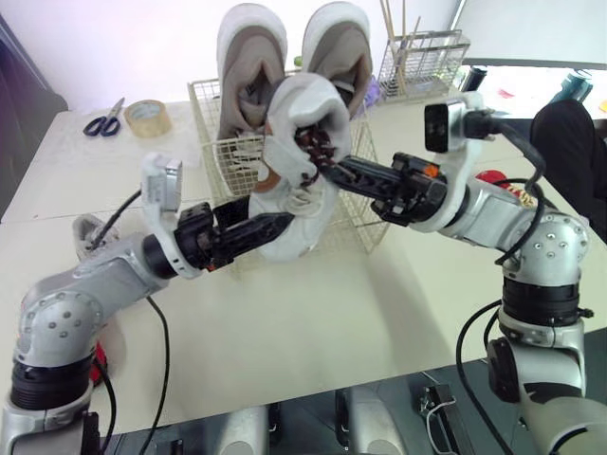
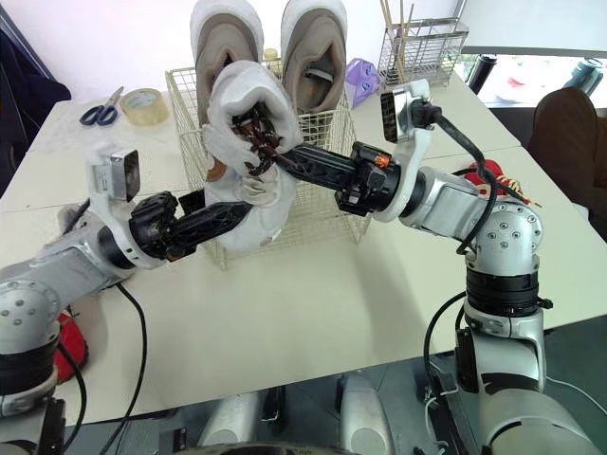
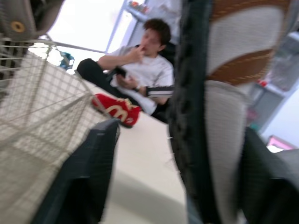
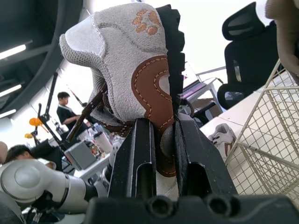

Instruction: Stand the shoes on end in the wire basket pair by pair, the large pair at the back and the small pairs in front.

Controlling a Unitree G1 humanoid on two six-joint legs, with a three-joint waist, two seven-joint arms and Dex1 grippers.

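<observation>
- Our right gripper (image 4: 163,123) pinches the small grey shoe (image 4: 126,51) by the side of its opening.
- Our left gripper (image 3: 182,135) is spread around a black sole (image 3: 187,84).
- We hold the shoe above the front of the wire basket (image 1: 213,142); the large pair (image 1: 251,57) stands behind.

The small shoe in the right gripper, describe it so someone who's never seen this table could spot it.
Find the cream wire basket, two large grey shoes standing on end at its back. In front hangs the small shoe, grey suede with brown trim and an orange paw print, side of its opening clamped in the right gripper.
</observation>
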